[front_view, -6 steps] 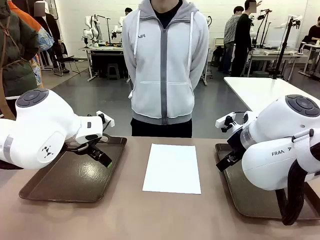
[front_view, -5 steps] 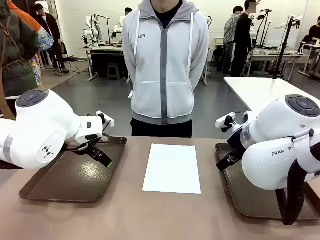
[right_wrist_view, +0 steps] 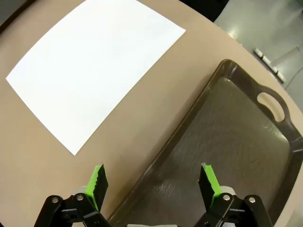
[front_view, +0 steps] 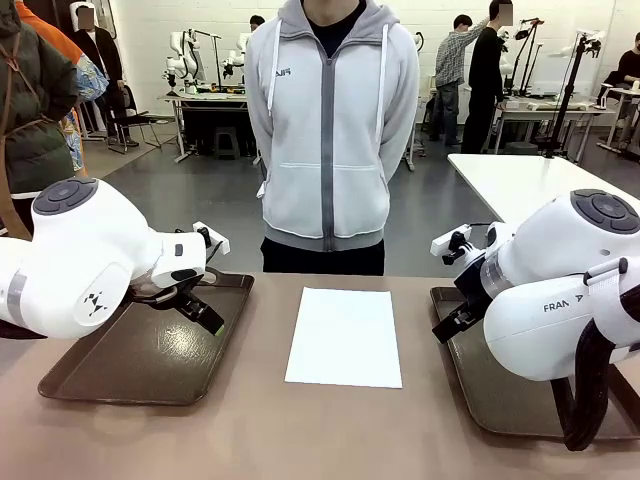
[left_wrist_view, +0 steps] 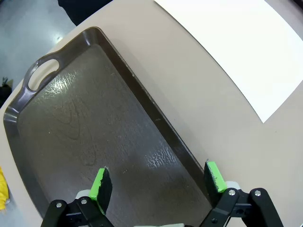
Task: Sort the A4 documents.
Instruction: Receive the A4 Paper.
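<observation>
Nothing on the table (front_view: 250, 440) has shifted since the earlier frames; we find arms, trays and paper where they were. A person (front_view: 330, 130) in a grey hoodie stands at upper centre of the front view. The left tray (front_view: 120, 370) lies at lower left, the right tray (front_view: 500, 400) at lower right. The A4 document (front_view: 345, 335) lies flat at frame centre, between the trays and touching neither. The left gripper (left_wrist_view: 158, 177) hovers over the left tray, jaws apart and empty. The right gripper (right_wrist_view: 154, 182) hangs above the right tray's rim, likewise spread and empty.
</observation>
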### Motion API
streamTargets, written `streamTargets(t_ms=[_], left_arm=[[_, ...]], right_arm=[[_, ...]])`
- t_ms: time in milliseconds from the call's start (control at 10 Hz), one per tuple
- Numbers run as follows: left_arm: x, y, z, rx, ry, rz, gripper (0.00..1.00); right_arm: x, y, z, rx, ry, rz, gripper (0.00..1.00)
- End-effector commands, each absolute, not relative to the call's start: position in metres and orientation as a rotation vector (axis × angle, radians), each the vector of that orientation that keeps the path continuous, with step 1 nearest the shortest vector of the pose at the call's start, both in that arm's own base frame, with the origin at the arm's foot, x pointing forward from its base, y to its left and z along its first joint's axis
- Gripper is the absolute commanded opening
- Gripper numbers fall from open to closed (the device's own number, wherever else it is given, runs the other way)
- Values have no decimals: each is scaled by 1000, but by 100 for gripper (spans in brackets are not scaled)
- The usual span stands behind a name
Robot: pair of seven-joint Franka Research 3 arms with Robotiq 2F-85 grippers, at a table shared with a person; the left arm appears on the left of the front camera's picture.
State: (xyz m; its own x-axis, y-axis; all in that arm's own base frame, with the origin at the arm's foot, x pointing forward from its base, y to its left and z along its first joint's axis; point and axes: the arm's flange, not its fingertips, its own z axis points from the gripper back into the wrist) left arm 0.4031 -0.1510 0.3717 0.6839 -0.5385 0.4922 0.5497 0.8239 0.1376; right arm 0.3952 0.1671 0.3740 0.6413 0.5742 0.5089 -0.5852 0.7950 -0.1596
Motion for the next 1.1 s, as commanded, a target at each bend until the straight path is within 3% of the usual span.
streamTargets(t_ms=[0, 1000], left_arm=[[403, -150, 372, -22, -545, -608, 100], [403, -150, 372, -22, -545, -608, 100]], right_arm=[[395, 167, 374, 21, -573, 661, 100], [395, 167, 374, 21, -573, 661, 100]])
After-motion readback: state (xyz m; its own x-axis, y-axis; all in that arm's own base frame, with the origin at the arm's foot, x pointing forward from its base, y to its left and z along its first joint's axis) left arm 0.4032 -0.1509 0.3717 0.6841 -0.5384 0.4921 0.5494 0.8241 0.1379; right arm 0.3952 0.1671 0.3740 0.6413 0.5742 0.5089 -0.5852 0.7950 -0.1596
